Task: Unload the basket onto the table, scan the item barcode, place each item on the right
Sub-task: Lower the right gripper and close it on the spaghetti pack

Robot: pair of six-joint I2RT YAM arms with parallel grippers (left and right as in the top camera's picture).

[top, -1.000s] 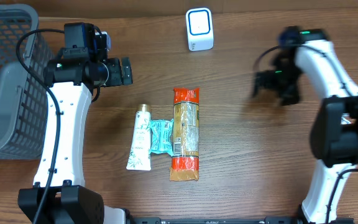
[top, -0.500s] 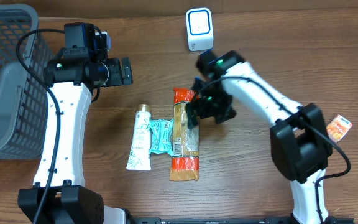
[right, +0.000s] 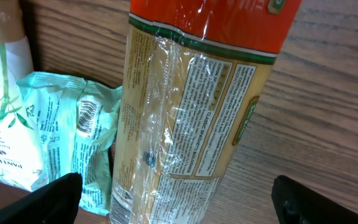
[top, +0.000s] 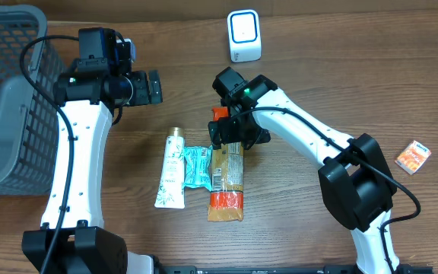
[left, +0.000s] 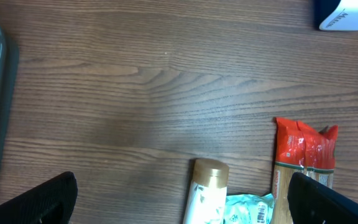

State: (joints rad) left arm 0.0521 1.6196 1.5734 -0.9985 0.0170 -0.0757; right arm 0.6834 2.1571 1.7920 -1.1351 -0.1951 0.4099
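Overhead, the scene is read from the desk's left edge, where a grey basket (top: 6, 91) is set at the far left corner. Just right of it the left gripper (top: 152, 86) is held above bare wood, its fingers (left: 36, 199) spread fully apart with nothing between them. In the left wrist view only the desk (left: 135, 81) and the far ends of the items are seen below it.

Near the middle of the desk, toward the near edge, three items are laid side by side. A white tube (top: 171, 171) with a gold cap is touched by a teal packet (top: 197, 166), and a long pasta pack (top: 226, 183) with red ends is pressed against that packet. The right gripper (top: 230, 135) is placed over the far end of the pasta pack. In the right wrist view its fingers (right: 36, 199) are seen wide apart on either side of the pack, not closed on it; whether it is touched cannot be told. A white scanner (top: 244, 36) is stood at the far edge, just beyond the pack, and a small orange box (top: 414, 156) is seen near the right edge.

The step in hand is judged to be the reach for the pick, with the pasta pack taken as the item to be scanned. Next, the fingers need to be closed across the pack's width, and the pack lifted and carried to the scanner's face. A barcode (right: 87, 115) is shown on the teal packet, but none can be made out for certain on the pack's upper side, so a turn of the pack may be called for.
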